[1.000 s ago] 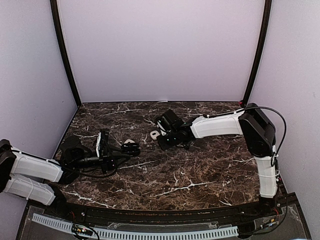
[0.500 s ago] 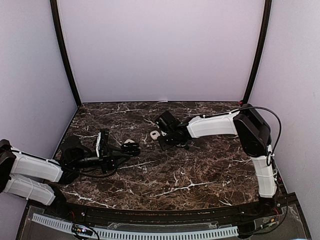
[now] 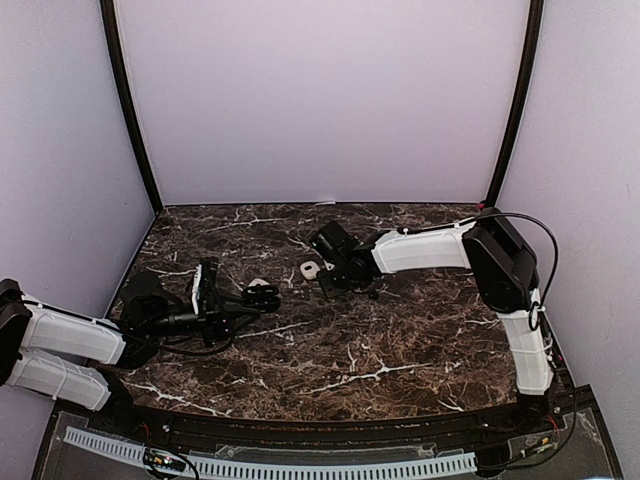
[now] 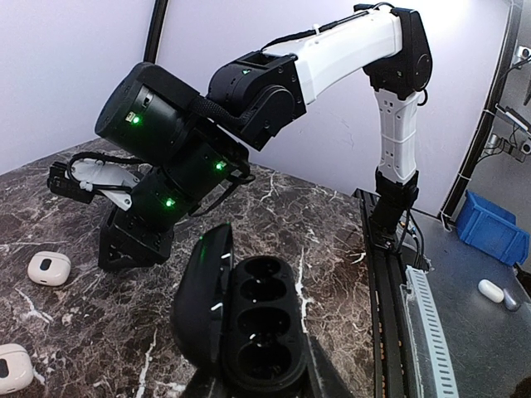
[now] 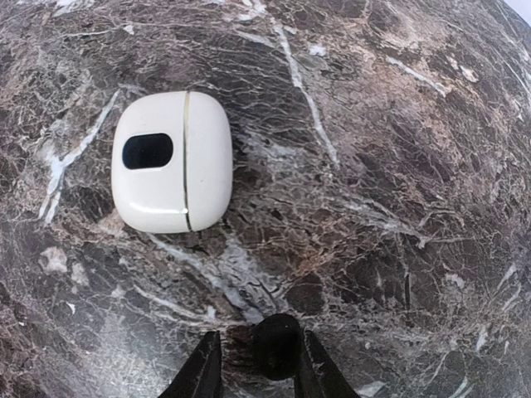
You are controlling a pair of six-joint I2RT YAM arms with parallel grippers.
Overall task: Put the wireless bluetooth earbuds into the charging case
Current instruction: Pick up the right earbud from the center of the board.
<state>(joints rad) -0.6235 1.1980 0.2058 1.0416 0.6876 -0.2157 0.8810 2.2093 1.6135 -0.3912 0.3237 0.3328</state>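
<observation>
- The left pincer point(image 3: 234, 304) is pressed together on the black charging case point(image 4: 253, 319), holding it by its lower end well above the desk point(image 3: 400, 340).
- In the left wrist view the case stands open. Its lid point(image 4: 202, 298) is swung out toward 9 o'clock, and a row of round wells faces the camera.
- The right pincer point(image 5: 257, 358) is closing around a black earbud point(image 5: 276, 344), a small round bud sitting between its two fingertips right over the marble.
- From above, that arm reaches in from 3 o'clock to the middle of the desk, well apart from the open case.
- A white case point(image 5: 172, 162) lies shut and flat on the desk at about 11 o'clock from the bud. It is near but not touching, and shows a dark oval patch on one half.
- A second white case point(image 4: 12, 367) lies at 8 o'clock in the left wrist view, close beside the left pincer.
- A blue bin point(image 4: 489, 234) sits off the desk at 3 o'clock in that view.
</observation>
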